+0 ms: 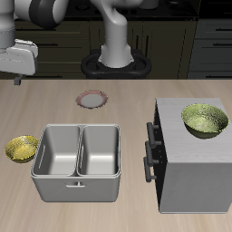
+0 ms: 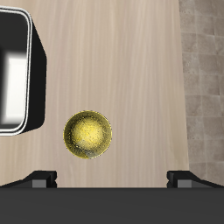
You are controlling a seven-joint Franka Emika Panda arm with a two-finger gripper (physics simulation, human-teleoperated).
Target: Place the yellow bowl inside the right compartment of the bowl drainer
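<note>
The shiny, dimpled yellow bowl [image 1: 22, 149] [image 2: 88, 136] is seen upright on the table [image 1: 109, 113], beneath the end effector [image 2: 116, 179], whose fingers are spread wide.

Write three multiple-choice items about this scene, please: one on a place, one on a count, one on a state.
1. Where is the yellow bowl?
A. in a well of the drainer
B. on the table beside the drainer
C. on the cabinet

2. How many wells does the drainer have?
A. one
B. two
C. three

3. What is in the drainer's wells?
A. nothing
B. one bowl
C. two bowls

Answers:
1 B: it sits on the wood, just outside the drainer's wall.
2 B: a middle wall splits it into two equal wells.
3 A: both show only bare grey metal.
</note>
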